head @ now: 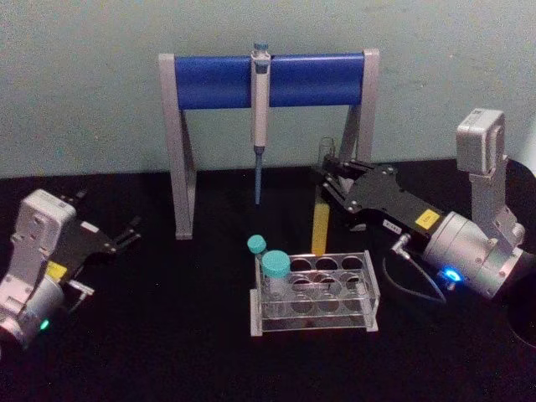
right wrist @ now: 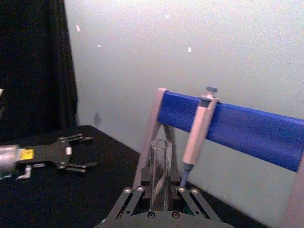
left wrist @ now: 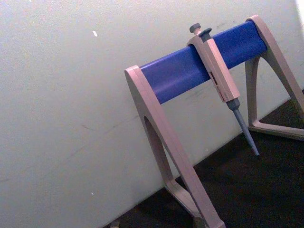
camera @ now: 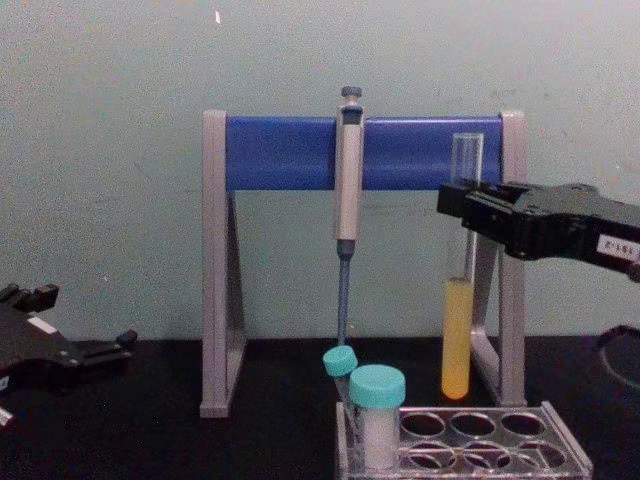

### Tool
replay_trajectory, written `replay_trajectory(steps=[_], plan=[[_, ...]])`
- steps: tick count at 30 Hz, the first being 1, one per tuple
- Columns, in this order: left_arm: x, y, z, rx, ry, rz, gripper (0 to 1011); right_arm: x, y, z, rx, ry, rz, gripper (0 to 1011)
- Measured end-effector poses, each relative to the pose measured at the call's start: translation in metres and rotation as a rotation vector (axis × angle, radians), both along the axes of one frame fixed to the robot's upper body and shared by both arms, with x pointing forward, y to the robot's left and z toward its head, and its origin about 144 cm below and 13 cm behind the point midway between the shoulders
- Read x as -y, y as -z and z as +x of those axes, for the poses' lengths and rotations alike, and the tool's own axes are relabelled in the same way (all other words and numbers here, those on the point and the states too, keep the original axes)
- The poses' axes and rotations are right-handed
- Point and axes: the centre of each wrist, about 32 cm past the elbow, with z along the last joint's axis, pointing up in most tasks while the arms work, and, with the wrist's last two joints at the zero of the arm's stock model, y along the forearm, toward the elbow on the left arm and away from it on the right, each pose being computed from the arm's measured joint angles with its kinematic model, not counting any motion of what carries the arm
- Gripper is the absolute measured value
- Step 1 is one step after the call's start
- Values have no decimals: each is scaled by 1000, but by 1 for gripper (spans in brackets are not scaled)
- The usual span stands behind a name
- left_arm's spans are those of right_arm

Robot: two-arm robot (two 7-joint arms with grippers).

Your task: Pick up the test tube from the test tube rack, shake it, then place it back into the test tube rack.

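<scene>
Upright, test tube (camera: 457, 335) between right jaws

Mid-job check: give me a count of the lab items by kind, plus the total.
test tube with yellow liquid, held in the right gripper: 1
teal-capped tubes, standing in the rack: 2
rack: 1
pipette: 1
pipette stand: 1
Total: 6

Clear glossy glass test tube (camera: 460, 300), clear smooth plastic test tube rack (head: 335, 318), matt black tabletop (head: 167, 335)
</scene>
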Motion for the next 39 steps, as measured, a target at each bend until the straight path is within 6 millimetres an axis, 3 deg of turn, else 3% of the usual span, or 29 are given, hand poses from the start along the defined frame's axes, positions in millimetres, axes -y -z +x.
replay_trajectory(steps=[12,22,31,39], plan=[[0,0,0,0,0,0,1001,18,-13,-12,-45,-77,-56,233],[0,0,0,0,0,0,1001,35,-26,-22,24,50,-220,233],[0,0,0,0,0,0,1001,24,-24,-17,95,137,-225,233],[0,0,0,0,0,0,1001,9,-13,-3,77,120,-77,233]])
